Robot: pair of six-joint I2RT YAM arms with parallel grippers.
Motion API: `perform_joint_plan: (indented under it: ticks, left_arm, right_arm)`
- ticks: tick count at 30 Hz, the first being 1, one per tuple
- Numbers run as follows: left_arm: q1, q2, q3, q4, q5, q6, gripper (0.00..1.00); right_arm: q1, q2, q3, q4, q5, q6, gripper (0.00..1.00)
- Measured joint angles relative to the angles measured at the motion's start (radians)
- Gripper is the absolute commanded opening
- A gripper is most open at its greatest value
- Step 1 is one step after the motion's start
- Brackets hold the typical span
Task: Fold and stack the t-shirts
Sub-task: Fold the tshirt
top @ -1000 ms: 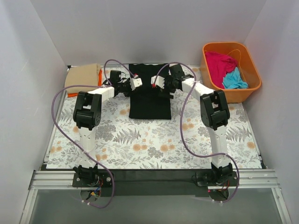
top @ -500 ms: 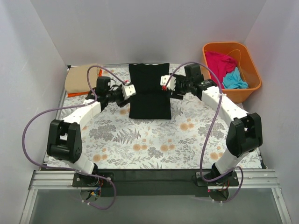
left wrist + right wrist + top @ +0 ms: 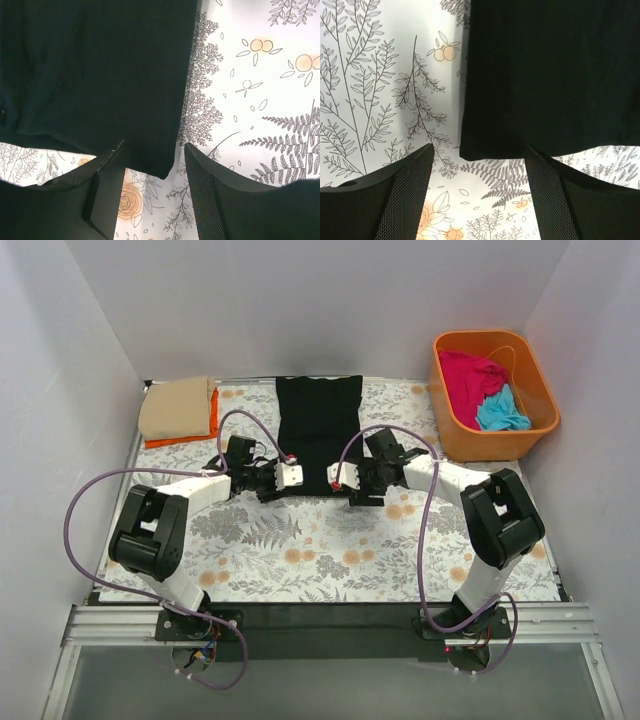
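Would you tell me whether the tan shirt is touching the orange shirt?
Touching: the top view shows the tan shirt lying on the orange shirt.

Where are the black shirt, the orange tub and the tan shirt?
Black cloth t-shirt (image 3: 318, 420): top view, middle of the cloth.
Orange plastic tub (image 3: 490, 443): top view, its near wall.
Folded tan cloth t-shirt (image 3: 175, 408): top view, its top face.
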Motion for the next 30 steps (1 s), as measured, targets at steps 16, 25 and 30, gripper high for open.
perform_joint_plan:
  ticks: [16,25,30]
  left_arm:
    - [-0.011,0.077,-0.034,0.077,-0.024,0.114,0.02]
    - [-0.021,-0.065,-0.111,-0.022,0.0,0.161,0.0]
    - [-0.065,-0.329,-0.158,-0.209,0.041,0.165,0.0]
  right_arm:
    - [0.023,0.069,-0.031,0.131,0.049,-0.035,0.01]
    - [0.03,-0.022,-0.071,0.086,0.04,-0.03,0.01]
    - [0.076,-0.205,-0.113,-0.014,0.026,-0.002,0.01]
